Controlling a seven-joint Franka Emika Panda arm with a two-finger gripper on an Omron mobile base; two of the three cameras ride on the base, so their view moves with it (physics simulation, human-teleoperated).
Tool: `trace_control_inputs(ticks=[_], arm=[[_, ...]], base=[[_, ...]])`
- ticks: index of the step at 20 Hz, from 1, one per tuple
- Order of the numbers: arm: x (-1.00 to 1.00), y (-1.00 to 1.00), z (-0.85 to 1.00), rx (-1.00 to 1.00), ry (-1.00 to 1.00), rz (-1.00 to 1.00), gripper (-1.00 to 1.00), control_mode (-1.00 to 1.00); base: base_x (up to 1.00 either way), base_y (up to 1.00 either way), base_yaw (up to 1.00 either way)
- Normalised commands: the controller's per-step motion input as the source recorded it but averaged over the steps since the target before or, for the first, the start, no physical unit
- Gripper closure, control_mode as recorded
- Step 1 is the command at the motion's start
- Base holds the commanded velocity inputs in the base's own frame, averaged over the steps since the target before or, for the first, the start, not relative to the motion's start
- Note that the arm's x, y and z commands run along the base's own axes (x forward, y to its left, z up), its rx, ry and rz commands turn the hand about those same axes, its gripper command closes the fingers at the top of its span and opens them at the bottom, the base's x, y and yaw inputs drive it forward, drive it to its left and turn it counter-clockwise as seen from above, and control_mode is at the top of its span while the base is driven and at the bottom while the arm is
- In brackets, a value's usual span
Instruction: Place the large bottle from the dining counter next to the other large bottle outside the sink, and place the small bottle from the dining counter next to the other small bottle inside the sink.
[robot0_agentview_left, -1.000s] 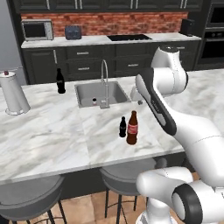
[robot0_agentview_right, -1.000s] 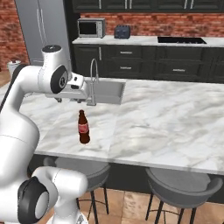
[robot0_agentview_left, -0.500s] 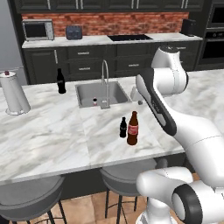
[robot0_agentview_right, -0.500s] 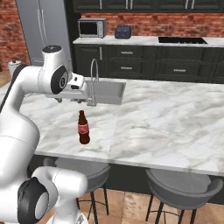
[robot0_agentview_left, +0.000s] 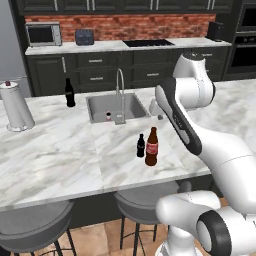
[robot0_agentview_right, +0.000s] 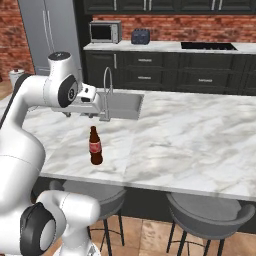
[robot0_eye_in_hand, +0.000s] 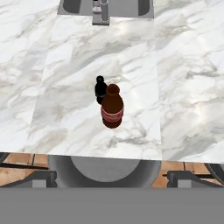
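large bottle (robot0_agentview_left: 151, 146) & small bottle (robot0_agentview_left: 141, 146) upright nr dining counter (robot0_agentview_left: 60, 155) front edge

small bottle (robot0_eye_in_hand: 100, 89): in the hand view only its right side is hidden behind the large bottle (robot0_eye_in_hand: 112, 109), which stands just in front of it; cap, shoulder and most of the body show.
small bottle, right base view: hidden, cannot be made out beside the large bottle (robot0_agentview_right: 95, 146).
other small bottle (robot0_agentview_left: 108, 116): a tiny reddish speck inside the sink (robot0_agentview_left: 100, 106), close to the faucet (robot0_agentview_left: 120, 95); shape and top too small to tell.
sink, hand view: cut off by the top edge; only its near rim (robot0_eye_in_hand: 72, 8) shows.
stool (robot0_eye_in_hand: 104, 169): mostly hidden under the dining counter (robot0_eye_in_hand: 65, 65) edge.
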Motion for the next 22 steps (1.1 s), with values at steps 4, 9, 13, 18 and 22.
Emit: trace_control_inputs(ticks=[4, 9, 13, 18, 22], arm=[[0.0, 0.0, 0.0, 0.0, 0.0, 0.0, -1.0, 1.0], [0.0, 0.0, 0.0, 0.0, 0.0, 0.0, -1.0, 1.0], [0.0, 0.0, 0.0, 0.0, 0.0, 0.0, -1.0, 1.0], [0.0, 0.0, 0.0, 0.0, 0.0, 0.0, -1.0, 1.0], [0.0, 0.0, 0.0, 0.0, 0.0, 0.0, -1.0, -1.0]], base=[[0.0, 0.0, 0.0], [0.0, 0.0, 0.0], [0.02, 0.0, 0.0], [0.0, 0.0, 0.0], [0.0, 0.0, 0.0]])
